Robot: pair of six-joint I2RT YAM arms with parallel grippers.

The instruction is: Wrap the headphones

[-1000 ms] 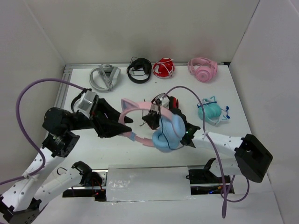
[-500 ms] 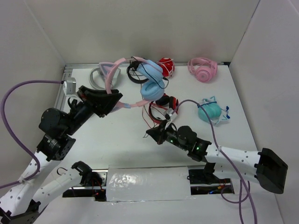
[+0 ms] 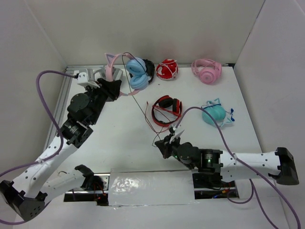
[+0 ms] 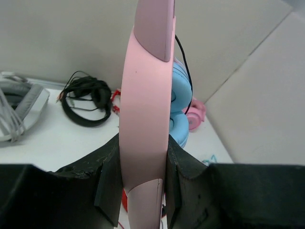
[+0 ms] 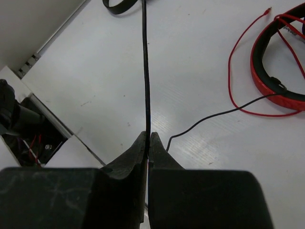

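Observation:
The headphones [image 3: 136, 72] have a pink cat-ear headband, light blue ear cups and a thin black cable. My left gripper [image 3: 113, 88] is shut on the pink headband [image 4: 145, 124] and holds the headphones up at the back left, above the table. The black cable [image 3: 138, 102] runs taut from the cups down to my right gripper [image 3: 159, 143], which is shut on it [image 5: 146, 86] low over the table's near middle. The cable's loose end [image 5: 219, 117] trails on the table to the right.
Red-and-black headphones [image 3: 167, 109] with a red cable lie in the middle. Along the back wall lie grey [image 3: 97, 74], black [image 3: 151, 71], wrapped red [image 3: 167, 69] and pink [image 3: 206, 70] headphones. A wrapped teal pair [image 3: 214, 113] lies at right.
My left gripper has carried the headphones back to the left. My right gripper has moved down toward the near edge, and now pinches the cable taut.

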